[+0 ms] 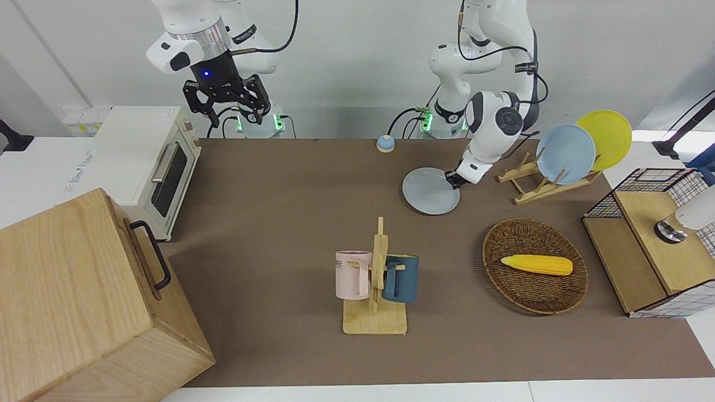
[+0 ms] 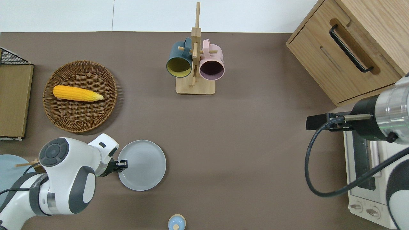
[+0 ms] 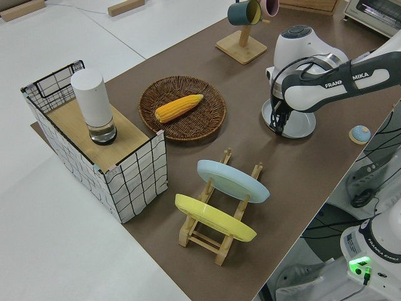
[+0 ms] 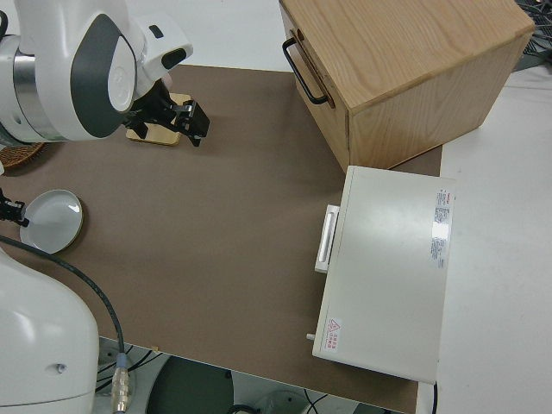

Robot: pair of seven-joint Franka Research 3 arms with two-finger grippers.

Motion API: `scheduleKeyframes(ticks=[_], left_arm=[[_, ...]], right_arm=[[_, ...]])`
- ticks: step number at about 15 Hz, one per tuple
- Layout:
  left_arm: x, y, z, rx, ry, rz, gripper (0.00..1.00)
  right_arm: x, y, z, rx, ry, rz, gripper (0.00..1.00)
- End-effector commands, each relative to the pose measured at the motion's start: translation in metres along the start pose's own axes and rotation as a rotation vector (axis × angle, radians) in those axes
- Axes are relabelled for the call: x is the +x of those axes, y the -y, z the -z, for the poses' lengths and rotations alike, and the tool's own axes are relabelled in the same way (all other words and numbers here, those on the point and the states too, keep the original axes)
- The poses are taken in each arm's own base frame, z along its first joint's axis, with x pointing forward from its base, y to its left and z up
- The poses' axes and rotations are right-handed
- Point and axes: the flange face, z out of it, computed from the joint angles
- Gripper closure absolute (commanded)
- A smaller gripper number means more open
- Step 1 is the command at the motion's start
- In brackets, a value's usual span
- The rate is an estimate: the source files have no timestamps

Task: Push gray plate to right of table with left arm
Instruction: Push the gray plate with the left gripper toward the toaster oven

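The left gripper [image 2: 123,164] touches the gray plate [image 2: 142,165] at its rim; its fingers are shut. Pressing off-centre could spin the plate away from the fingertips.

Corn [image 2: 77,93] in basket [image 2: 80,121], plate [image 2: 145,167] nearer the robots than it, left pincer [image 2: 123,164] at plate's rim

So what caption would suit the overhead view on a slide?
Left arm's hand meets the rim of the round pale gray plate on the brown table.

Left gripper [image 2: 123,164]: jaws shut; gray plate [image 2: 143,166] rim at jaws partly hidden.
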Motion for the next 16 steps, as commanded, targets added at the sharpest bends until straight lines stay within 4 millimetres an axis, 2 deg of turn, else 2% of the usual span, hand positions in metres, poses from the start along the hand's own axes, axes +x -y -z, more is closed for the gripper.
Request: scheduleKeyframes(ticks=[1, 8, 16], left_arm=[[-0.010, -0.037, -0.017, 0.001, -0.016, 0.049, 1.00], [-0.035, -0.104, -0.020, -0.027, -0.046, 0.106, 1.00], [-0.057, -0.147, -0.028, -0.044, -0.068, 0.143, 1.00]], right_arm=[[0.001, 0.000, 0.003, 0.018, 0.000, -0.004, 0.005], [0.001, 0.000, 0.003, 0.018, 0.000, -0.004, 0.005], [0.001, 0.000, 0.003, 0.018, 0.000, -0.004, 0.005]])
